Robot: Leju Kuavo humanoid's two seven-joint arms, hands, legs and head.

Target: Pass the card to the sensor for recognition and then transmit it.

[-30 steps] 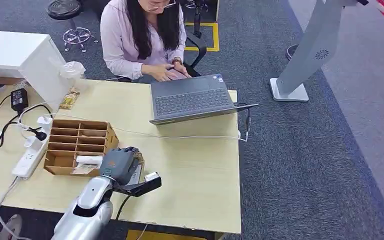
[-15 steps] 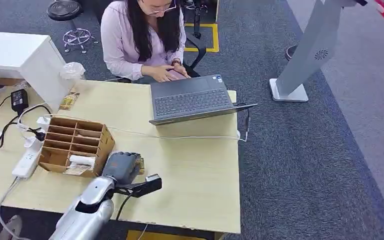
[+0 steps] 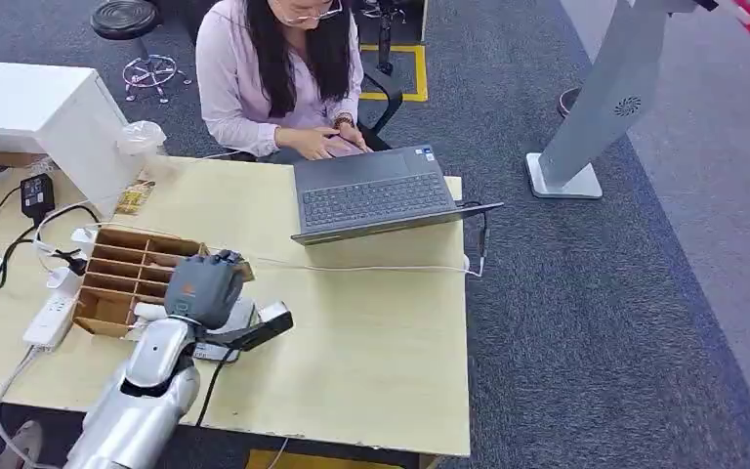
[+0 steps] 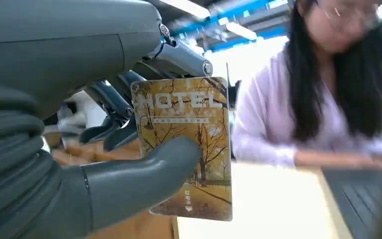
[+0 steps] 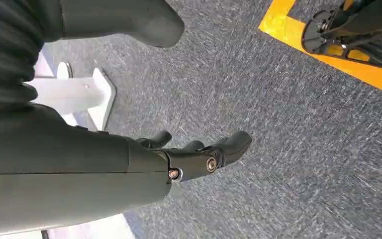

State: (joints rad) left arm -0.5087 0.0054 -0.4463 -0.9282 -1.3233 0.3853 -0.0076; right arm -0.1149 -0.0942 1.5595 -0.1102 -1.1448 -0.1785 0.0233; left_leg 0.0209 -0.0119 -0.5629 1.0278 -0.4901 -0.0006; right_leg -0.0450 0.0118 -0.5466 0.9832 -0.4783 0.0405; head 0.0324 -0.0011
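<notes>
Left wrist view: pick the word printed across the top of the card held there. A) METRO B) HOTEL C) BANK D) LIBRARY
B: the card pinched by the left robot hand reads HOTEL in large letters across its top, over a picture of autumn trees.
</notes>
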